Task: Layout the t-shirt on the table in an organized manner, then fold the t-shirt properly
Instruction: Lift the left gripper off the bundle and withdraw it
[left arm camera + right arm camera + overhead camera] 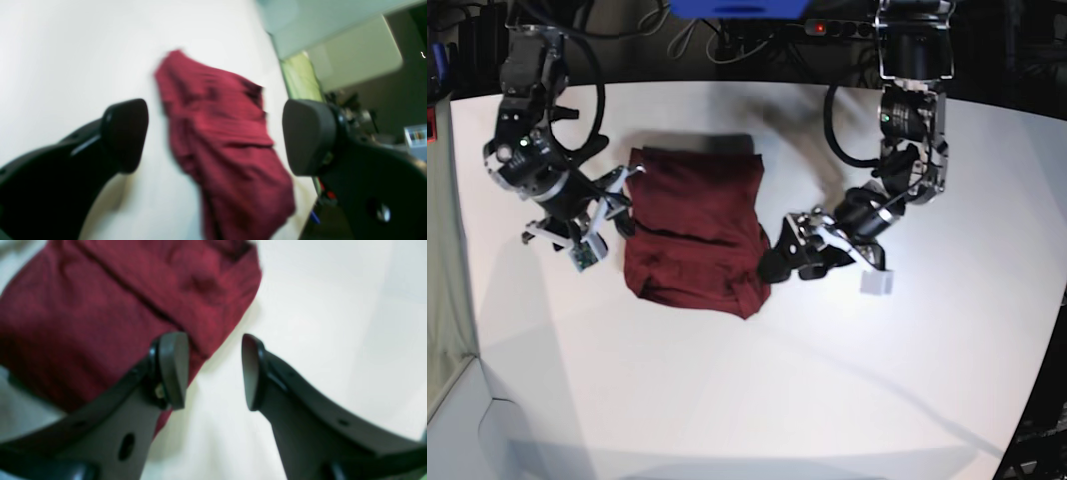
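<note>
Both pincers flank the folded garment from opposite sides. Seen from the base view, the left gripper (779, 262) sits just beside the lower right edge of the t-shirt (693, 226), and its wrist camera shows the two dark pads spread wide with nothing between them but the maroon cloth lying farther off on the table (757, 390); it is released and grasps nothing. The right gripper (617, 200) stands at the opposite side of the cloth, near its upper left corner. In the right wrist view its fingers are parted, one pad (171, 370) set in front of the fabric's edge and the other over bare white tabletop; the gap between them holds no cloth, so this pincer is also released, though the blur makes it hard to say whether that pad touches the fabric. The t-shirt lies in the middle of the table's far half as a compact, roughly rectangular bundle, wrinkled, with a fold line running across its width and a thicker rolled hem along the lower edge. A dark strip of power sockets (827, 27) lies beyond the table's far edge.
</note>
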You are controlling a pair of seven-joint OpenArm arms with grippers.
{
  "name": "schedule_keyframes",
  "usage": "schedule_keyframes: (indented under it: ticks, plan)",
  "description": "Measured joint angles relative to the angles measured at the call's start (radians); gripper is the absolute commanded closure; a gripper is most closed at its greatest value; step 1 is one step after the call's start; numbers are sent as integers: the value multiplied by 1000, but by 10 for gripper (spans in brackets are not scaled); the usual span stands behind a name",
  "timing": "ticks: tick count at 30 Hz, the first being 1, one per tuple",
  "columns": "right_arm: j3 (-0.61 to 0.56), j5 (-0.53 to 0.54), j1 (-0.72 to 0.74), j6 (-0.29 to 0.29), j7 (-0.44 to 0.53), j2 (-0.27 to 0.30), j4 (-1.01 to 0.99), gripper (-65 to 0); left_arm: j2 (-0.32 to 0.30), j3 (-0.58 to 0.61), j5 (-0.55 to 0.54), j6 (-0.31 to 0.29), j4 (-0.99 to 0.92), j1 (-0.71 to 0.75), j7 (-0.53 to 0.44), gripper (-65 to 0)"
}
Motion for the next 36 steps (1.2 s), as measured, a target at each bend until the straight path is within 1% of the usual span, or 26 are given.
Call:
schedule_keyframes:
  ticks: [2, 4, 10, 14, 16, 24, 29, 33, 36]
  plan:
    - [1, 0, 5, 0, 6, 1, 3, -269, -3, 35, 0, 0, 8, 13, -5, -618]
    - [32, 0, 5, 0, 0, -5, 3, -269, 0, 54, 7, 0, 7, 29, 6, -618]
    - [98, 0, 5, 0, -1, -4, 3, -269, -13, 23, 5, 1, 12, 80, -4, -618]
    - [137, 2, 1, 0, 2, -4, -18, -269, -13, 44, 7, 1, 3, 108, -3, -618]
    - [140, 0, -2, 0, 2, -4, -43, -269, -9, 57, 42, 1, -7, 113, -1, -618]
    - [140, 1, -6, 0, -1, -6, -137, -269, 57, 57, 150, 0, -8, 113, -3, -618]
    - [135, 2, -9, 0, -2, -9, -193, -269, 134, 68, 231, 0, -8, 122, -4, -618]
    - [134, 4, -23, 0, 4, -10, -198, -269, 142, 138, 245, -7, -5, 138, -8, -618]
    - [132, 1, -26, 0, 3, -31, -200, -269, 134, 205, 243, -3, 8, 165, -11, -618]
